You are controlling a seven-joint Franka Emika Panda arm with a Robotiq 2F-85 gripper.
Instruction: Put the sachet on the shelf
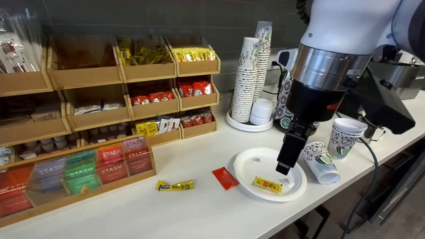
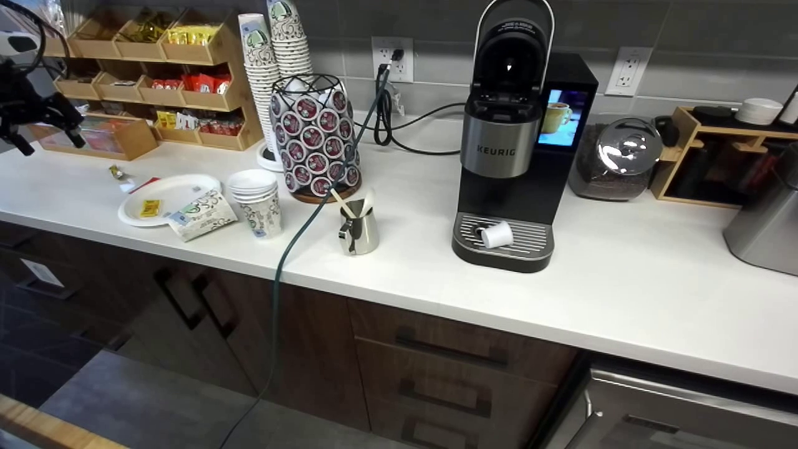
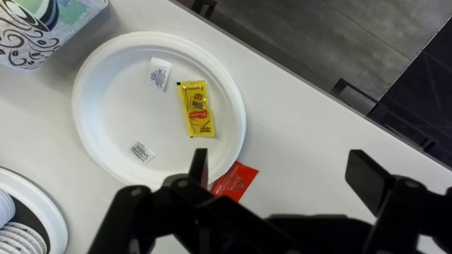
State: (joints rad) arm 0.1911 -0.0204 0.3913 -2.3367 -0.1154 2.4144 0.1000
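The sachet is a small flat yellow packet with dark and red print. It lies on the white plate in both exterior views (image 1: 267,184) (image 2: 150,208) and in the wrist view (image 3: 197,108). The shelf is a light-brown wooden rack of slanted compartments, seen in both exterior views (image 1: 149,72) (image 2: 248,103); it is out of the wrist view. My gripper (image 1: 283,168) is above the counter near the plate. In the wrist view its two fingers (image 3: 279,165) are wide apart with nothing between them, beside the plate's edge; they also show apart in an exterior view (image 2: 51,143).
The white plate (image 1: 244,181) also holds small salt and pepper packets. A red packet (image 1: 225,178) touches its edge. A longer yellow packet (image 1: 174,186) lies on the counter. A tipped cup (image 1: 320,162), stacked cups (image 1: 347,137) and a low tea tray (image 1: 79,179) stand nearby.
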